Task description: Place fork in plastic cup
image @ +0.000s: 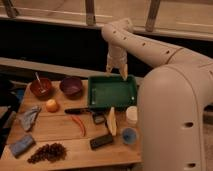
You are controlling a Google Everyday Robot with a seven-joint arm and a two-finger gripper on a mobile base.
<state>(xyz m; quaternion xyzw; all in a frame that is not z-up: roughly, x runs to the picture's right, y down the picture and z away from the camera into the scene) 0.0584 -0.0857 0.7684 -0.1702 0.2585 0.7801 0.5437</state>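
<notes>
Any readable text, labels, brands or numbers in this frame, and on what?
None readable: table, tray, cream cup, blue cup and arm show no lettering.
Dark box: too blurred to tell.
End effector, open above the tray's back edge: unmarked.
</notes>
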